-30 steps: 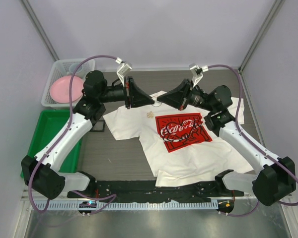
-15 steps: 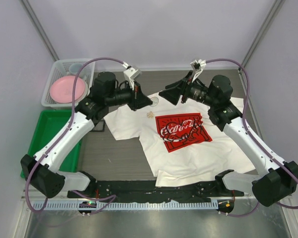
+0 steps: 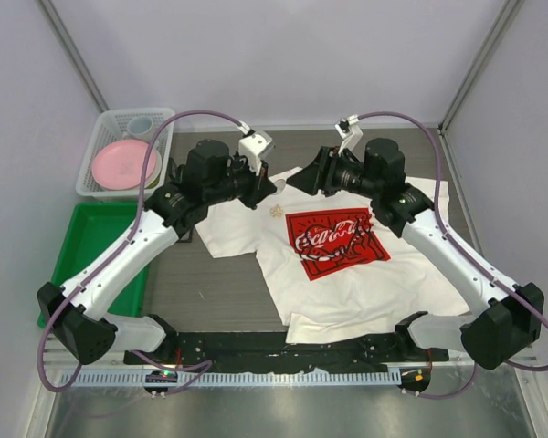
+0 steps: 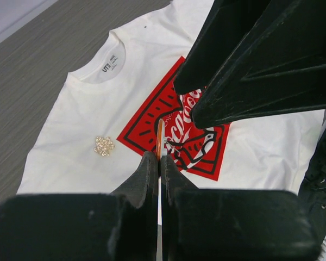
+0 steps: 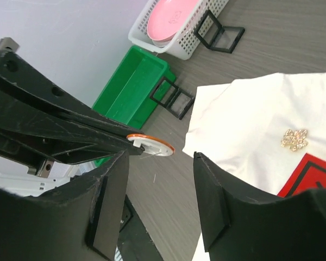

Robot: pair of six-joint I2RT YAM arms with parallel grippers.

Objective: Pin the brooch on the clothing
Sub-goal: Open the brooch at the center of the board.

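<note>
The left gripper [image 4: 158,159] pinches a round orange-rimmed brooch [image 5: 150,145] by its edge above the T-shirt's collar, the right gripper [image 5: 162,157] spread open beside it. The white T-shirt [image 3: 347,283] lies flat on a grey wood-grain table [image 3: 210,283], with a gold cluster [image 4: 104,145] near its red print. A green tray [image 3: 96,237] and a white basket [image 3: 110,137] sit to the left, between pale walls [image 3: 256,55].

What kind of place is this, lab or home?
Likely a lab test cell: plain white enclosure walls, two robot arms mounted at the table edge, staged props like the green tray and basket.
</note>
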